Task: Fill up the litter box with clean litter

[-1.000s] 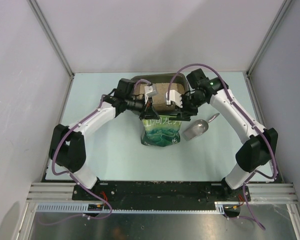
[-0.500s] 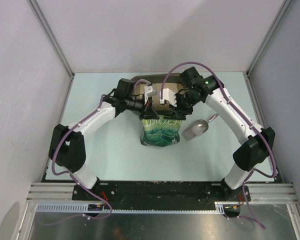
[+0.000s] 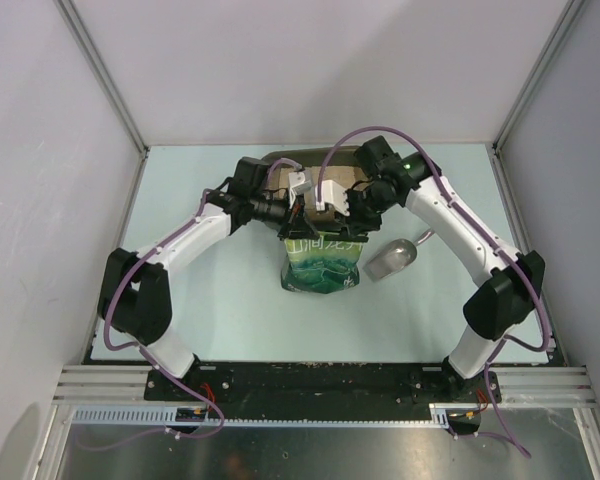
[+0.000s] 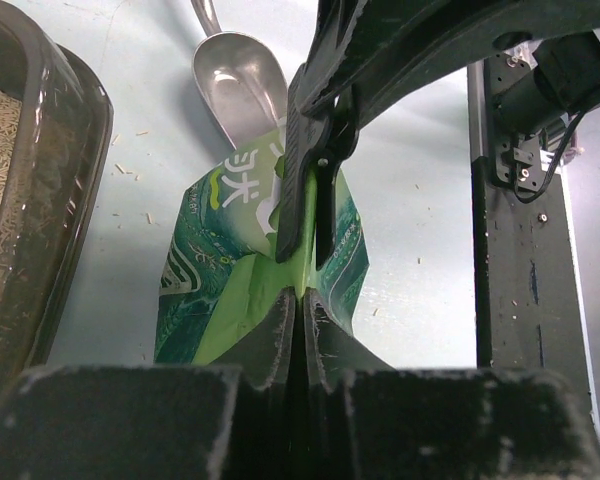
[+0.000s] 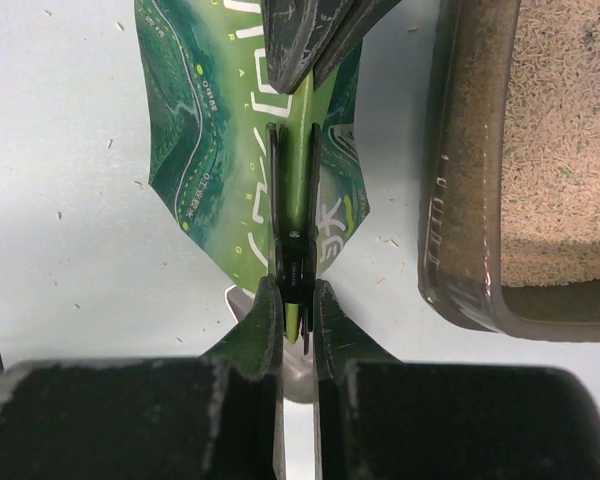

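The litter box (image 3: 280, 160), a dark tray at the back of the table, holds beige clean litter (image 3: 330, 178); both also show in the right wrist view as litter box (image 5: 460, 200) and clean litter (image 5: 570, 150). A green printed bag (image 3: 324, 262) lies just in front of it. My left gripper (image 4: 300, 305) is shut on the bag's (image 4: 220, 260) top edge. My right gripper (image 5: 297, 290) faces it from the other side, shut on a slim black clip (image 5: 292, 200) that runs along that same edge. From above, the left gripper (image 3: 300, 224) and right gripper (image 3: 340, 226) nearly meet.
A silver metal scoop (image 3: 395, 258) lies right of the bag; it shows as scoop (image 4: 235, 85) in the left wrist view. Loose granules dot the pale table (image 3: 210, 300). Grey walls enclose the cell on three sides.
The right arm has swung left, bringing its gripper in along the bag's top edge toward the left gripper. The left arm and the bag have hardly moved.
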### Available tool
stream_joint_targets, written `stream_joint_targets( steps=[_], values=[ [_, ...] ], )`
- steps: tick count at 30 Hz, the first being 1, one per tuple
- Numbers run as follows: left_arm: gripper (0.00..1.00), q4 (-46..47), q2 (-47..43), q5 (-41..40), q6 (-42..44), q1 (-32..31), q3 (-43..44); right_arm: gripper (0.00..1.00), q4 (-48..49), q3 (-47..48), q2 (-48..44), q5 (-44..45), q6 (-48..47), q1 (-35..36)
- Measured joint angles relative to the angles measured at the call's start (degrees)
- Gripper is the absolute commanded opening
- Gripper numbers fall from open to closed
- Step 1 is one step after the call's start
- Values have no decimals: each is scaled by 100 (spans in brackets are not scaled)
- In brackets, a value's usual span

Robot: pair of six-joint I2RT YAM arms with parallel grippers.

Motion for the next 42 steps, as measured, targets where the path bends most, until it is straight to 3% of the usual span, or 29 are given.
stream_joint_targets(
  steps=[7, 10, 11, 12, 15, 17, 25, 26, 27, 28, 31, 35, 42],
  values=[
    [15, 0, 13, 0, -39, 2, 2, 0, 44, 0, 142, -136, 81, 0],
    [24, 2, 13, 0, -46, 2, 2, 1, 48, 0, 142, -142, 94, 2],
    [28, 4, 13, -2, -48, 2, 2, 5, 48, 0, 142, -142, 101, 2],
    [35, 4, 13, -7, -50, 2, 2, 15, 48, -2, 142, -142, 127, 7],
    [40, 4, 13, -48, -61, 9, 4, 40, 68, -15, 142, -136, 227, 13],
    [43, 7, 13, -118, -96, 17, 13, 49, 83, -28, 142, -125, 341, 17],
    [60, -13, -4, -258, -205, 157, 264, 70, 52, 48, 142, -157, 824, -160],
    [63, -26, -24, -302, -260, 203, 343, 76, 48, 114, 142, -192, 929, -227],
    [69, -50, -35, -330, -293, 245, 415, 97, 74, 199, 140, -234, 1095, -306],
    [73, -72, -46, -376, -319, 310, 520, 100, 114, 271, 129, -243, 1246, -365],
    [82, -118, -118, -603, -428, 525, 863, 100, 562, 385, -2, -155, 2057, -570],
    [89, -125, -297, -1279, -415, 691, 1283, 100, 1375, 358, -160, 774, 3342, -695],
    [100, -105, -616, -3622, -46, 686, 1182, 100, 2522, -463, -415, 2540, 4756, -743]
  ],
)
